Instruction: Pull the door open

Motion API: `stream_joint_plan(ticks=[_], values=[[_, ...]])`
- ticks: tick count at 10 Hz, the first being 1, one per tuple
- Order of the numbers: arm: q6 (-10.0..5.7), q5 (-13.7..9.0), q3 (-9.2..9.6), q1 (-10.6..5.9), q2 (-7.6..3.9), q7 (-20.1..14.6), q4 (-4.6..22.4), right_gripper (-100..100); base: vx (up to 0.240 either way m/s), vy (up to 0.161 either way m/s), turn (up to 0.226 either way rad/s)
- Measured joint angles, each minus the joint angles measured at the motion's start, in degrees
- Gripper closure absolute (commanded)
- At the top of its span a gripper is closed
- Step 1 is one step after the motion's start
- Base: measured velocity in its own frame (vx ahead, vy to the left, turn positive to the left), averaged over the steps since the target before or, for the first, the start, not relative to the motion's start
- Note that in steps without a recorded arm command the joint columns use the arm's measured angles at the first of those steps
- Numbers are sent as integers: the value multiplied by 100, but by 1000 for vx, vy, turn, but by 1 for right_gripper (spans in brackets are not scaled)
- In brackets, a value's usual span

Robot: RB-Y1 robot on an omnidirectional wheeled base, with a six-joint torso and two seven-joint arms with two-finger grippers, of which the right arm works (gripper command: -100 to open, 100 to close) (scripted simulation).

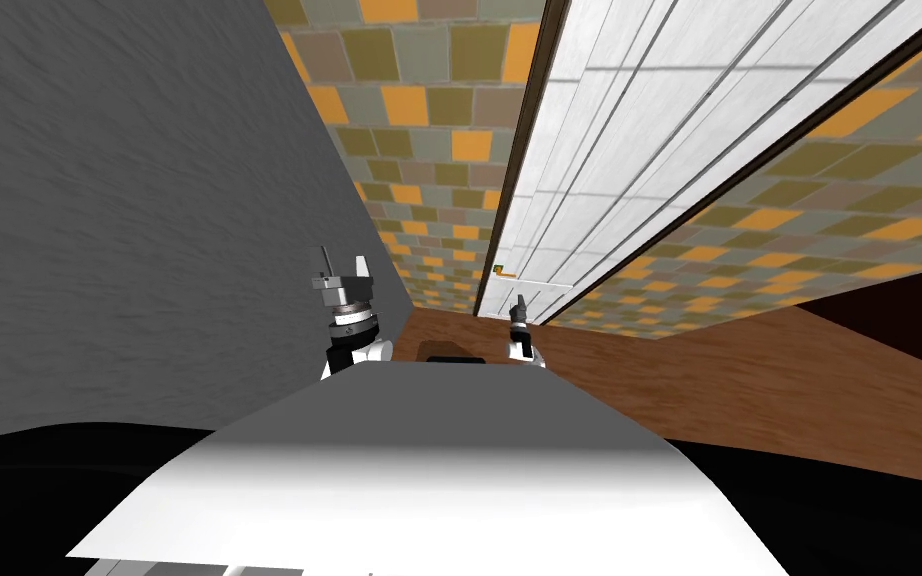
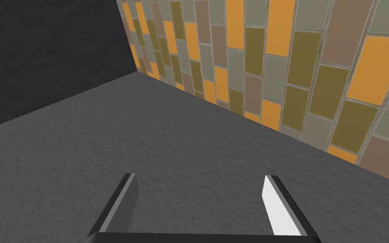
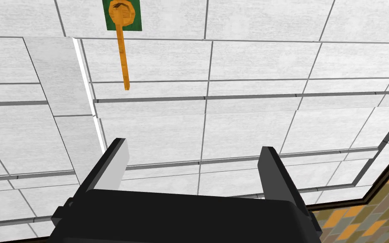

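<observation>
A white panelled door [image 1: 609, 130] in a dark frame stands ahead of me, set in a wall of orange and olive tiles. Its orange lever handle [image 3: 123, 55] hangs from a green plate [image 3: 122, 14], small in the head view as the handle [image 1: 502, 272]. My right gripper [image 3: 193, 162] is open and faces the door panels, a short way off to the side of the lever, touching nothing. From the head camera the right gripper [image 1: 520, 303] sits just below the handle. My left gripper [image 1: 342, 268] is open and raised beside a grey wall, holding nothing.
A grey wall [image 1: 129, 200] runs close along my left and meets the tiled wall [image 1: 429, 150] in a corner. Brown wooden floor [image 1: 749, 370] spreads to the right of the door, with a black area at the far right.
</observation>
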Motion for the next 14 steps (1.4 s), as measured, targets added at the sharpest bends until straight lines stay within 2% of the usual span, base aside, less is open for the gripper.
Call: stream_joint_plan(ticks=[4, 7, 8, 10, 13, 14], values=[[-61, -67, -35, -213, -30, 10, 523, -100, 68, -11, 45], [-130, -126, -67, -418, -52, 19, 994, -100, 94, -33, 57], [-202, -147, -80, -535, -64, 21, 1256, -100, 91, -26, 63], [-178, -171, -89, -561, -69, 27, 1369, -100, 58, -11, 16], [-240, -214, -115, -723, -77, 44, 1744, -100, 73, -18, 45], [-298, -230, -123, -816, -103, 32, 1961, -100, 106, -17, 63]])
